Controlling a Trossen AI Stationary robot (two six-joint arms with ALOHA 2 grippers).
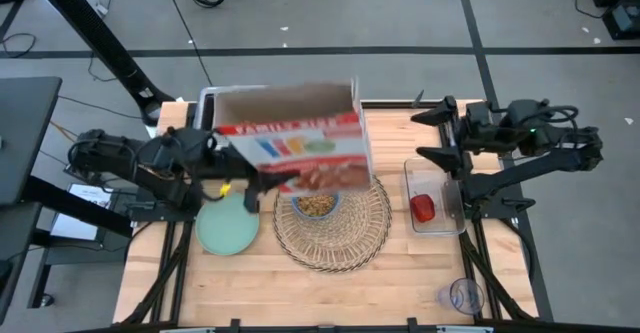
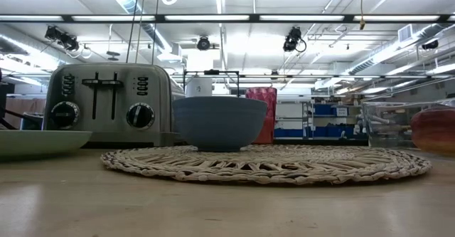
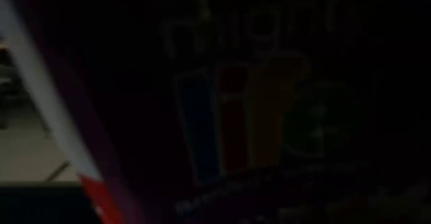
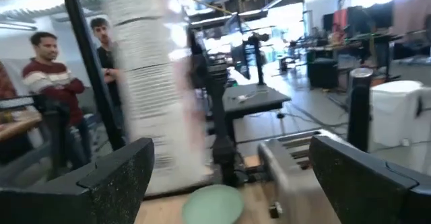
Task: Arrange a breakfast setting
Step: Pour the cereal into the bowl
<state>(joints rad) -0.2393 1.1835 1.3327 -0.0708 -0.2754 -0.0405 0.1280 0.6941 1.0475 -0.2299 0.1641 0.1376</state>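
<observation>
From above, the left claw [image 1: 262, 185] is clamped on a big cereal box [image 1: 295, 138] tipped over the blue bowl [image 1: 317, 206], which sits on the round woven mat [image 1: 345, 241] in the middle of the table [image 1: 400, 293] and has cereal in it. The green plate [image 1: 228, 224] lies just left of the mat; a clear tray [image 1: 442, 223] to the right holds a small red fruit [image 1: 424, 209], and a clear cup [image 1: 465, 295] stands near the front right corner. The right claw [image 1: 432, 136] hangs above the table's far right side with its fingers apart, holding nothing. From table height, the bowl [image 2: 220, 123] stands on the mat [image 2: 284, 167], the toaster [image 2: 106, 103] behind to the left, the plate's [image 2: 35, 143] rim at the left edge. The left wrist camera is filled by the dark box face [image 3: 269, 116]. The right wrist camera shows its fingers [image 4: 108, 183] wide apart, the plate [image 4: 214, 204] beyond, and two people standing in the room.
</observation>
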